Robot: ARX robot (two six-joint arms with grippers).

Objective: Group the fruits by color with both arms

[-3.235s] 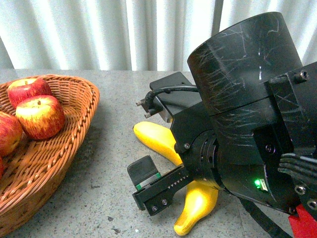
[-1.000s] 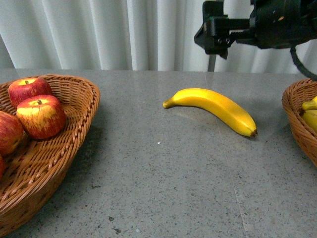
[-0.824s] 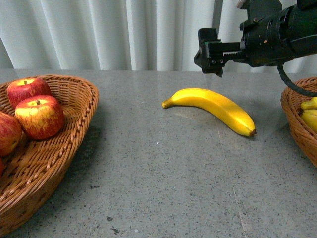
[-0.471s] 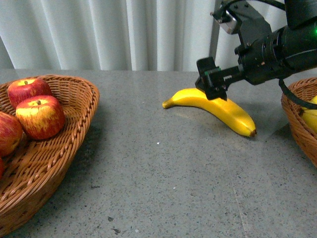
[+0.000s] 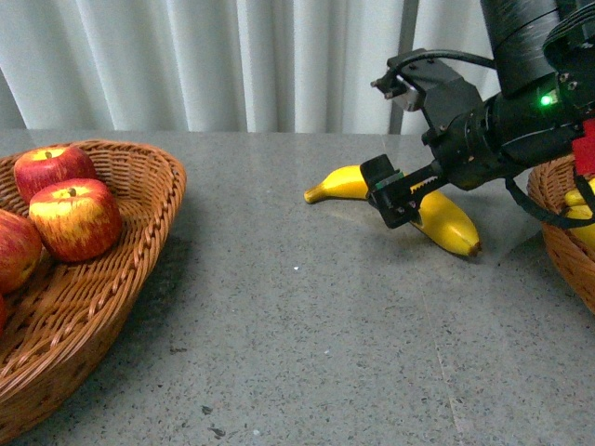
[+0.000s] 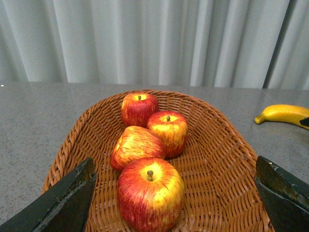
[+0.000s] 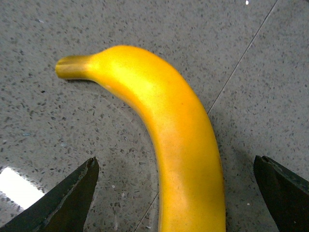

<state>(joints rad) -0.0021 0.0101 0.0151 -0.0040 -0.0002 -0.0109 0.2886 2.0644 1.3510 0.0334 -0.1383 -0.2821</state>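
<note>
One yellow banana point(image 5: 450, 226) lies on the grey table, past its middle toward the right. My right gripper point(image 5: 406, 198) hangs open just over it. In the right wrist view the banana point(image 7: 184, 140) runs between the two wide-apart fingers point(image 7: 67, 199) and neither one touches it. Several red-and-yellow apples point(image 6: 149, 194) sit in a wicker basket point(image 6: 227, 159). My left gripper point(image 6: 175, 195) hovers open over them and holds nothing. The front view shows that basket point(image 5: 139, 232) at the left with apples point(image 5: 74, 218), but not the left arm.
A second wicker basket point(image 5: 556, 228) at the right edge holds yellow bananas point(image 5: 582, 206). Bare grey tabletop point(image 5: 307, 334) stretches between the two baskets. A pale curtain closes the far side of the table.
Over the last second my right arm has moved across above the table and is now over the banana. The banana has shifted farther back on the table, and the apples have not moved.
</note>
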